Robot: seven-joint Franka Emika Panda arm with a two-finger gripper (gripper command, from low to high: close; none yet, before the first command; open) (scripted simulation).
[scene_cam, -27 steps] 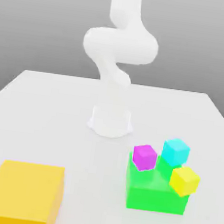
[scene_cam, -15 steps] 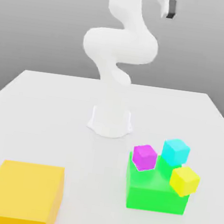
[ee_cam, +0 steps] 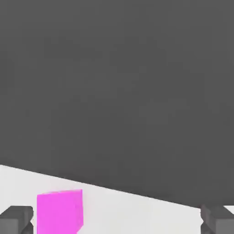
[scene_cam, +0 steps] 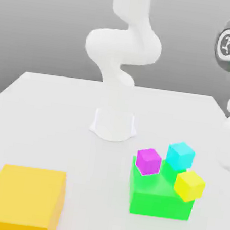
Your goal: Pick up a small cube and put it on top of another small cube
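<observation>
So the small cubes are all in the lower right of the exterior view: magenta (scene_cam: pixel 148 162), cyan (scene_cam: pixel 180 156) and yellow (scene_cam: pixel 189 186), bunched around the green shape (scene_cam: pixel 159 205). No clue which is meant to get picked. The fingers (ee_cam: pixel 117 221) are spread wide, nothing between them. That pink block (ee_cam: pixel 59 214) in the hand view might be the magenta one, can't swear to it.

My guess is they're light, stiff and not fragile, maybe a bit slippery with those smooth faces. I'd grab across two opposite flat sides, around mid-height, and set it down flat, else it'll slide off.

Count: three small cubes, one green shape (could be more than one piece, can't tell), one big orange-yellow block (scene_cam: pixel 20 196) lower left, one surface (scene_cam: pixel 80 158).
</observation>
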